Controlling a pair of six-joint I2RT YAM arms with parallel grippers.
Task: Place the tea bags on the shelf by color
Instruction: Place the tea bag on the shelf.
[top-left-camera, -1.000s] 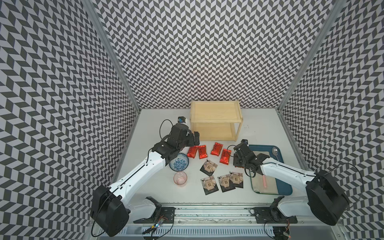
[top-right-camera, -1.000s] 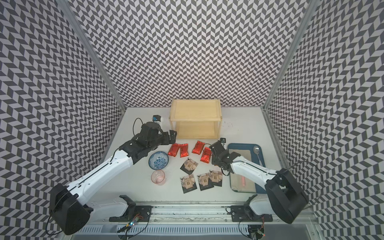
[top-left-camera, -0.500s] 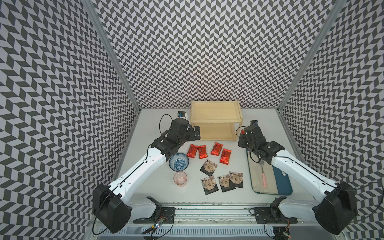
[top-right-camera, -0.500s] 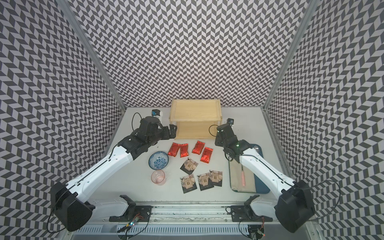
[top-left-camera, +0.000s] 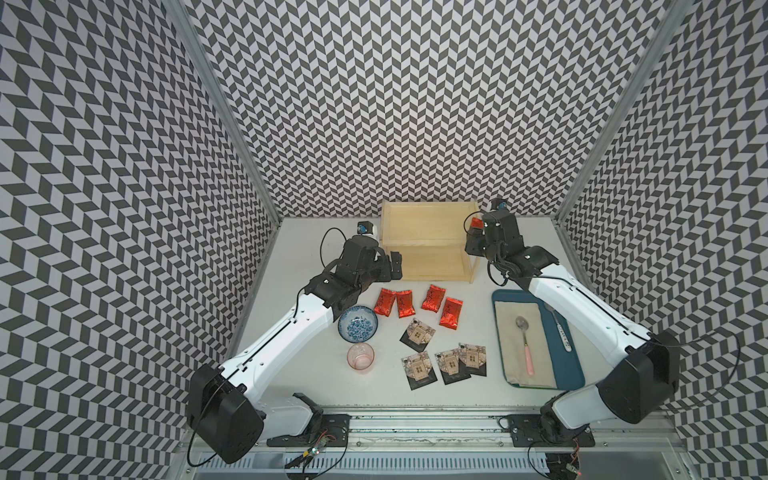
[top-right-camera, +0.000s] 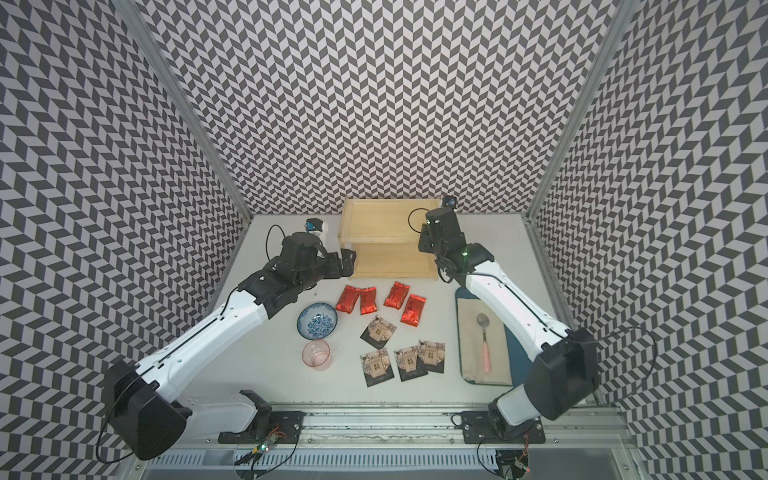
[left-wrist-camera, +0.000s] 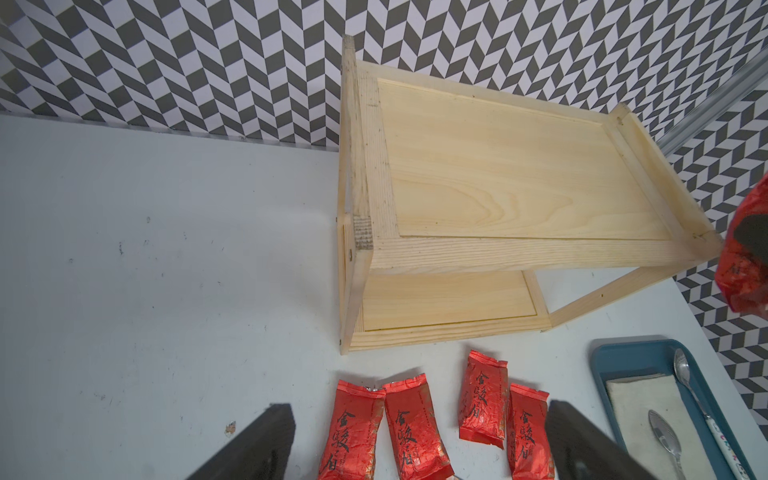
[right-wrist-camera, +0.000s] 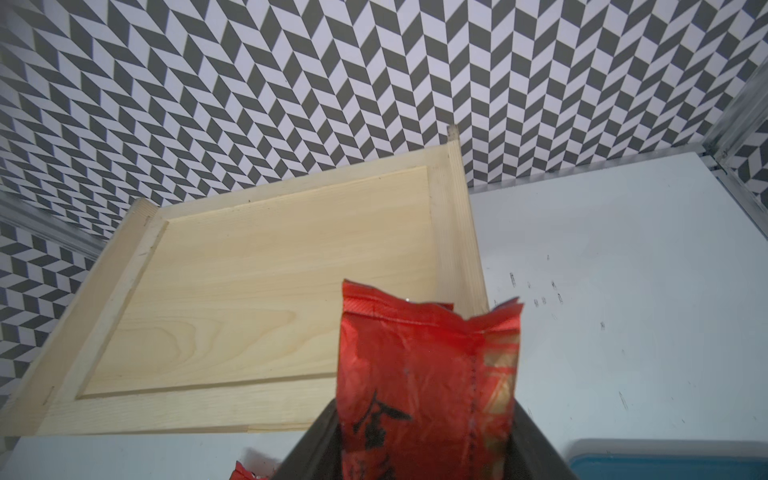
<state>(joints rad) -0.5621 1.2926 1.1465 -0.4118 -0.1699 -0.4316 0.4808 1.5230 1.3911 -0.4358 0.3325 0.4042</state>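
Note:
The pale wooden shelf (top-left-camera: 428, 239) stands at the back of the table, both tiers bare. My right gripper (right-wrist-camera: 424, 415) is shut on a red tea bag (right-wrist-camera: 428, 374), held upright above the right end of the shelf's top tier (right-wrist-camera: 270, 291); in a top view the bag (top-left-camera: 475, 223) shows at that corner. Several red tea bags (top-left-camera: 405, 303) lie in a row in front of the shelf. Several black tea bags (top-left-camera: 452, 365) lie nearer the front. My left gripper (left-wrist-camera: 419, 409) hangs open above the red row, by the shelf's left front post.
A blue patterned bowl (top-left-camera: 357, 328) and a pink glass cup (top-left-camera: 360, 358) sit under my left forearm. A blue tray (top-left-camera: 567, 370) with beige cloth and spoons (top-left-camera: 524, 336) lies at the right, under my right arm.
My right gripper has lifted a red tea bag from the row and carried it up and back to the shelf's top right corner. The left gripper edged toward the shelf.

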